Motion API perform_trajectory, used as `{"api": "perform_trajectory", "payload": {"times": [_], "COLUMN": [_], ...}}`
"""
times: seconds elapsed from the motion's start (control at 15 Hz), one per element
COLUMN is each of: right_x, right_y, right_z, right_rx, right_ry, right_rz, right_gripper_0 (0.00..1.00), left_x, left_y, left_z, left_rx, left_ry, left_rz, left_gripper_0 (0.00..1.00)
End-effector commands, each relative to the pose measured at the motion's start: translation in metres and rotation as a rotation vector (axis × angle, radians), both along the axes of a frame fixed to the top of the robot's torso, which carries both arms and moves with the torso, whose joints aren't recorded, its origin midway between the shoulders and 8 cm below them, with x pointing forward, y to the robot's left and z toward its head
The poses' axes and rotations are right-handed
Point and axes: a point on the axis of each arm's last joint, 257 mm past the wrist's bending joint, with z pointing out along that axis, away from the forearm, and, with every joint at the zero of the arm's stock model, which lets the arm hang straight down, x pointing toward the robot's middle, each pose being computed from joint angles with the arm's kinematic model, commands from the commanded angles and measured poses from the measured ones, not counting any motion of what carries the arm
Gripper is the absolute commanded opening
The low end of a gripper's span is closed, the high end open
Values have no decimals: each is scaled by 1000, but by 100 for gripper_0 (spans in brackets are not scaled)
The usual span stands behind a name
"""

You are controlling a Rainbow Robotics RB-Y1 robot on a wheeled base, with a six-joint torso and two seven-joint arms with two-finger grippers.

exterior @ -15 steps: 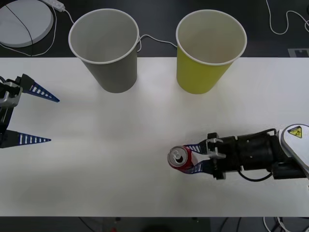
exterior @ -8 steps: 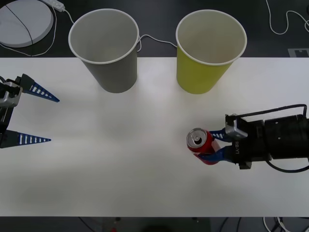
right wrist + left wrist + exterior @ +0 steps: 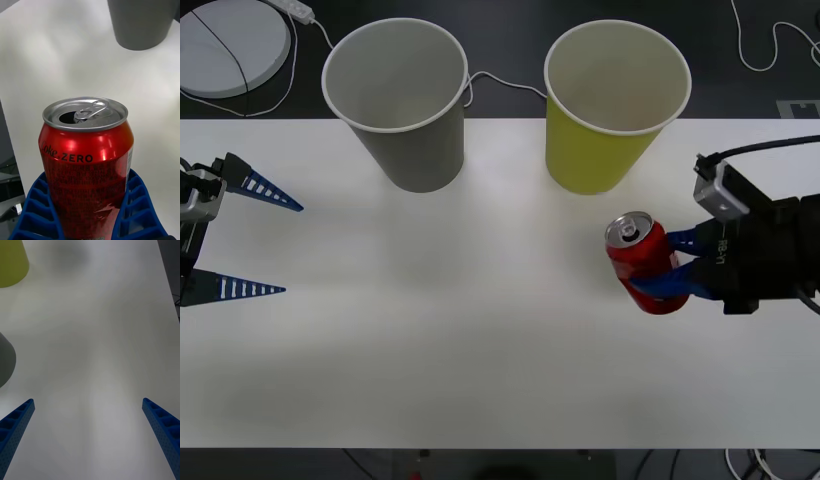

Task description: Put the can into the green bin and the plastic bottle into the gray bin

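Note:
The red can with a silver top hangs above the white table, a little in front and to the right of the green bin. My right gripper is shut on the can; in the right wrist view the can stands upright between blue fingers. The gray bin stands at the back left of centre, and its base shows beyond the can. My left gripper rests open at the left edge of the table. The plastic bottle is out of view.
The white table runs wide between the two arms. A round white disc and cables lie on the dark surface behind the table. In the left wrist view, the green bin's side and the gray bin's side sit at one edge.
My right gripper has lifted the can off the table and carried it right and back toward the green bin. The left arm has not moved.

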Motion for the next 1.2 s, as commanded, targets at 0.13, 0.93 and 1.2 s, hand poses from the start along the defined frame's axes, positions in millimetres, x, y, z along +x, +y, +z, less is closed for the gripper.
{"api": "perform_trajectory", "payload": {"times": [0.13,0.93,1.2], "right_x": [11,79,109], "right_y": [-12,-45,-43], "right_z": [31,136,149], "right_rx": [-13,-113,-171], "right_ry": [39,38,44], "right_rz": [-103,-191,-221], "right_gripper_0": [0,0,0], "left_x": [0,0,0], "left_y": [0,0,0], "left_z": [0,0,0], "left_rx": [0,0,0], "left_ry": [0,0,0], "left_rz": [0,0,0], "left_gripper_0": [100,100,100]}}
